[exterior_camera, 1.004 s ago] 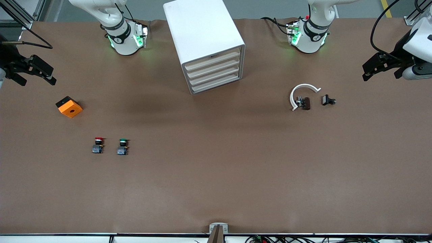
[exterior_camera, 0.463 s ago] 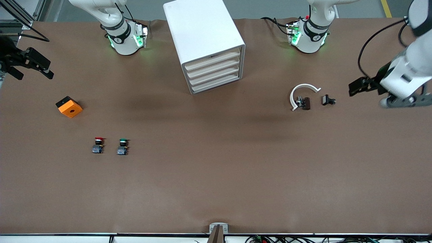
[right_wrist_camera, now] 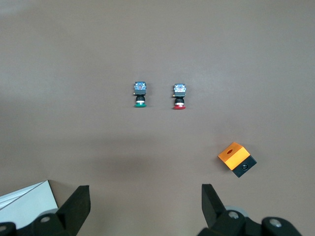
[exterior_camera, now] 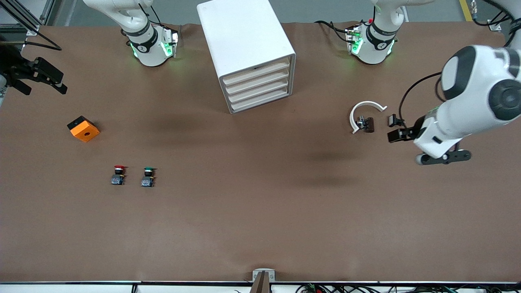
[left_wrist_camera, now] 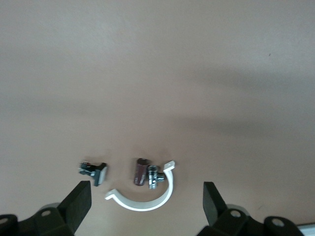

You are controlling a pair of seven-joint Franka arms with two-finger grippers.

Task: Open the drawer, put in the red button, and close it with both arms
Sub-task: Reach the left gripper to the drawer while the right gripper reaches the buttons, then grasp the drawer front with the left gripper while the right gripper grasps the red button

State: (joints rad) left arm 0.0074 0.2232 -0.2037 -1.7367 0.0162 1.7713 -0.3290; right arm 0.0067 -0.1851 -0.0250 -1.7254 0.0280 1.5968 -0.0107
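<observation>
The white cabinet stands between the two arm bases, all four drawers pushed in. The drawer is second from the top. The red button lies on its side toward the right arm's end of the table, beside a green-capped one. My right gripper hangs open and empty over that end's table edge. My left gripper is open and empty above small parts near the left arm's end.
An orange block lies between the right gripper and the buttons. Under the left gripper lie a white curved clamp, a brown fitting and a small black part.
The left arm has swung in from the table's end to over the small parts. The right gripper has barely shifted. Both stay open.
</observation>
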